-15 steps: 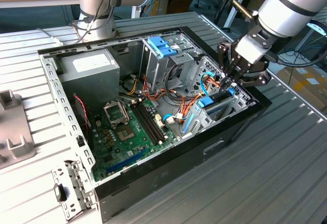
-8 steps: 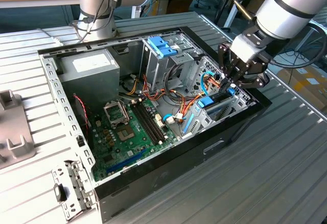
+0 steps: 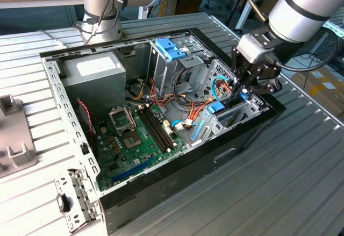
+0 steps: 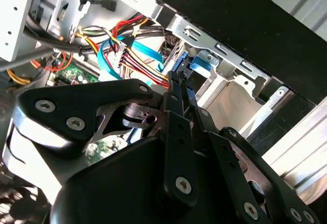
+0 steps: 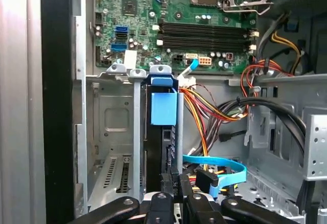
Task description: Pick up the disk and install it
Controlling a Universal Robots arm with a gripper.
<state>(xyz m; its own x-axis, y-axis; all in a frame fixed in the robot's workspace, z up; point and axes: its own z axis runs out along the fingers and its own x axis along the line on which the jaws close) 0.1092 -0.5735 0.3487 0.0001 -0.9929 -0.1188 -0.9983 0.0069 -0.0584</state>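
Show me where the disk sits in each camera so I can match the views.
Exterior view: the disk stands on edge in the drive cage at the exterior view's right, beside the gripper.
Second wrist view: its blue bracket lies just past the gripper, against the cage's metal rail.
First wrist view: it stands between the gripper and the motherboard.
Shared landmark: the red-and-yellow cable bundle beside the disk.

The disk stands in the drive cage, beside the motherboard
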